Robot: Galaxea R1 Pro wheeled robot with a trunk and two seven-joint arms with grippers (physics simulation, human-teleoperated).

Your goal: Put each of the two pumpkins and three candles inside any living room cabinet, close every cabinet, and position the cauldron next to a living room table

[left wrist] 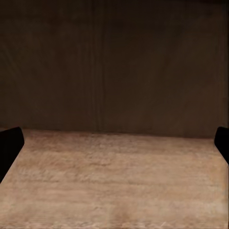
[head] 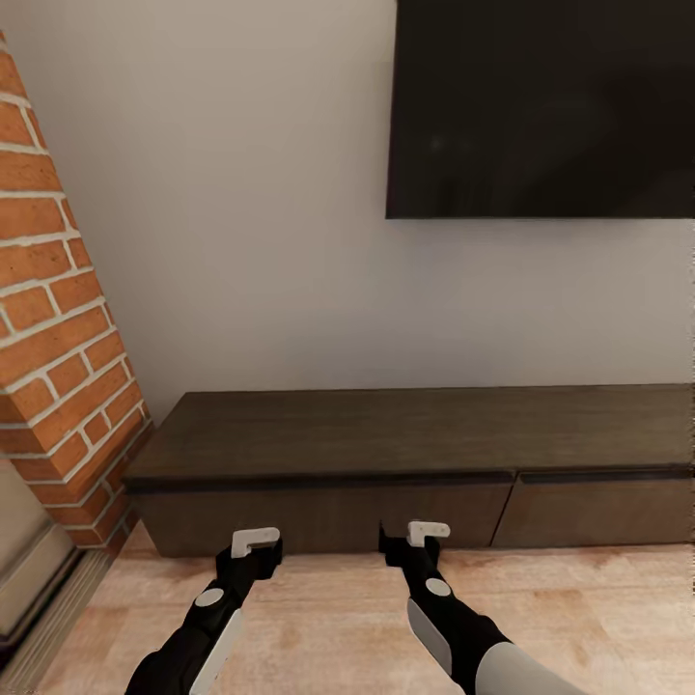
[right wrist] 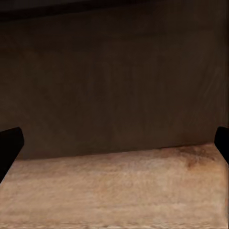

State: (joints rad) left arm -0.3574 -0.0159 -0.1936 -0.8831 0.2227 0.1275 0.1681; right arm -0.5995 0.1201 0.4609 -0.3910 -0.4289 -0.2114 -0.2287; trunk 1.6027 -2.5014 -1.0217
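Observation:
The cabinet (head: 405,439), a long low dark brown unit, stands against the wall with its drawer fronts shut. My left gripper (head: 253,546) hovers low over the floor just before the left drawer front (left wrist: 114,67), open and empty. A short way to its right, my right gripper (head: 410,539) is also open and empty, facing the same dark front (right wrist: 114,86). In each wrist view the black fingertips (left wrist: 9,145) (right wrist: 9,145) sit far apart at the picture's edges. The pumpkins, candles and cauldron are out of view.
A brick fireplace (head: 53,338) rises at the left, close to the cabinet's left end. A dark TV (head: 541,106) hangs on the pale wall above. Light wood floor (head: 328,627) stretches beneath the arms.

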